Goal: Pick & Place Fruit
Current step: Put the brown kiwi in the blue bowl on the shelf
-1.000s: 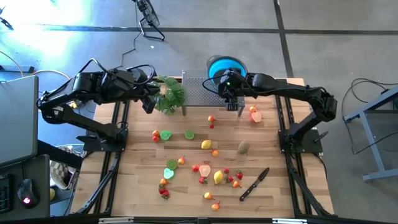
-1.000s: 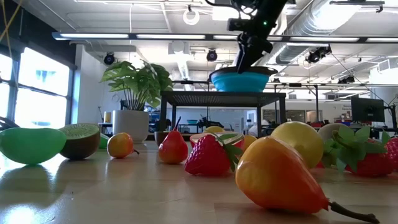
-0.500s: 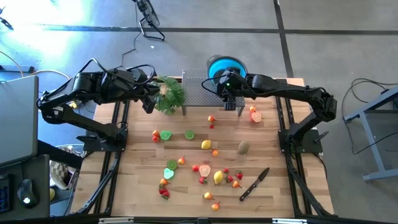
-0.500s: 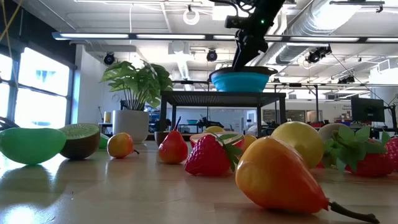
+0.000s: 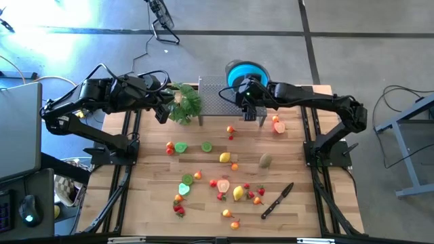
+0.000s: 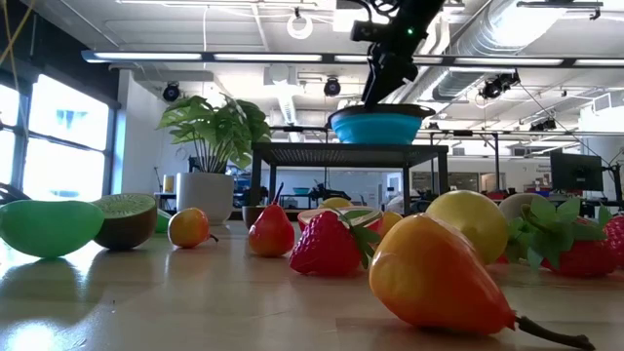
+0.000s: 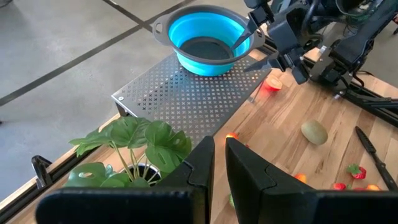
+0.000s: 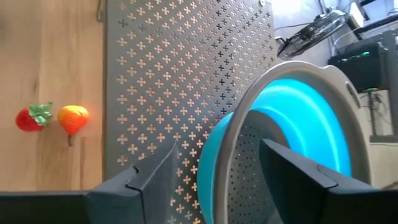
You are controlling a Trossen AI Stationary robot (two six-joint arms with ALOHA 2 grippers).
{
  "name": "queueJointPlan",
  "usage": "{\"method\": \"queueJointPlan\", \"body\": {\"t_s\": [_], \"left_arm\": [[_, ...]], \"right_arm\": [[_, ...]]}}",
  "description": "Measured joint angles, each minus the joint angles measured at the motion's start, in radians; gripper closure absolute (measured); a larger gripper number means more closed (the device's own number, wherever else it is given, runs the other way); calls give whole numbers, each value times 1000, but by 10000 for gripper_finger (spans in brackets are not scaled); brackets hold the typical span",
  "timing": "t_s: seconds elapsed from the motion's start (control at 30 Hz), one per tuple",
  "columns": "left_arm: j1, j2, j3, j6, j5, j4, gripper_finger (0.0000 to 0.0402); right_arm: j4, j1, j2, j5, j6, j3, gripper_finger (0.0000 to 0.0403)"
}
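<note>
Since a second ago, right pincer has risen a touch over the blue bowl's near rim and its fingers stand wider apart, released, nothing between them.

Left to right: my left pincer waits clenched and empty beside the potted plant. Perforated metal stand next, bowl at its far end. Fruit still scattered on the bench: lime half, lemon, kiwi, strawberries near the front, knife to the right.

To do this well, I judge: lift straight up clear of the rim before swinging away, so a finger does not catch the bowl wall. Then descend over the nearest piece, the small fruit just before the stand.
</note>
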Motion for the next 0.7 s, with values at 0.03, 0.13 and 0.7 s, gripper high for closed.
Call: {"method": "queueJointPlan", "body": {"t_s": [0.03, 0.13, 0.7], "left_arm": [[0, 0, 0, 0, 0, 0, 367], [0, 0, 0, 0, 0, 0, 367], [0, 0, 0, 0, 0, 0, 367]], "right_arm": [[0, 6, 0, 11, -4, 0, 168], [-1, 28, -8, 20, -25, 0, 150], [9, 164, -132, 116, -18, 0, 157]]}}
